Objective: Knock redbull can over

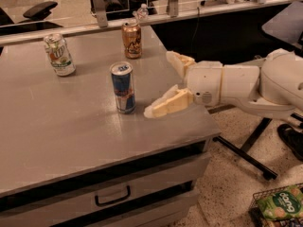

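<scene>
I see the redbull can (123, 88) upright on the surface (71, 141), centre of frame, just left of my gripper (159, 84), whose jaws stand released, wide apart.

Redbull can (123, 88): blue/silver w/ red logo, upright; gripper (160, 84) just beside, prob. not touching.

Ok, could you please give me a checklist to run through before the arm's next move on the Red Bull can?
1. The redbull can stands upright on the table: ok.
2. The gripper is open, right of the can, not touching: ok.
3. The green-and-white can and golden-brown can stand farther back, off the push line: ok.
4. Finger height matches the can's upper half: cannot tell.
</scene>
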Motion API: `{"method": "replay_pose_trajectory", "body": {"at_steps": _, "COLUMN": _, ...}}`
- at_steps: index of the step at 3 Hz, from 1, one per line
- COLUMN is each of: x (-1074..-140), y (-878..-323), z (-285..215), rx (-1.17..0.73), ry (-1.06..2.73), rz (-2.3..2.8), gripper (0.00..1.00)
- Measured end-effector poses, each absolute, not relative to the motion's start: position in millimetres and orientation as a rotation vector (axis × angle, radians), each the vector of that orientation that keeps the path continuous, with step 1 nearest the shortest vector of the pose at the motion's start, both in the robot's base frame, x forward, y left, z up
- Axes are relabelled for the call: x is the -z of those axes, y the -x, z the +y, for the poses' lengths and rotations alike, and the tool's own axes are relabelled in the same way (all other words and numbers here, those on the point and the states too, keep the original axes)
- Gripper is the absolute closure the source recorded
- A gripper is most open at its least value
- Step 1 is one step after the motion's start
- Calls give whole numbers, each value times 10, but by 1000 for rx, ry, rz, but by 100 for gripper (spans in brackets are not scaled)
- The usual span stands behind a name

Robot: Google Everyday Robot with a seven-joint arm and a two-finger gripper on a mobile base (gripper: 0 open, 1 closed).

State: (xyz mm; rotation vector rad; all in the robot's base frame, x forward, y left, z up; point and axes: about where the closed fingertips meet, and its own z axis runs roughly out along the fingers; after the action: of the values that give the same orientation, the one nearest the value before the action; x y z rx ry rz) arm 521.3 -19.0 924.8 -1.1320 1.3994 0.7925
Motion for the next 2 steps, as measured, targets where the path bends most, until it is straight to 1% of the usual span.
{"method": "replay_pose_trajectory", "body": {"at_steps": 1, "x": -9184, "y": -5329, "z": 240, "rx": -840, "ry": 1151, "rz": 1331, "gripper": 0}}
{"method": "replay_pose_trajectory", "body": {"at_steps": 2, "x": -9127, "y": -5402, "z": 477, "rx": -851, "ry": 1168, "rz": 1317, "gripper": 0}}
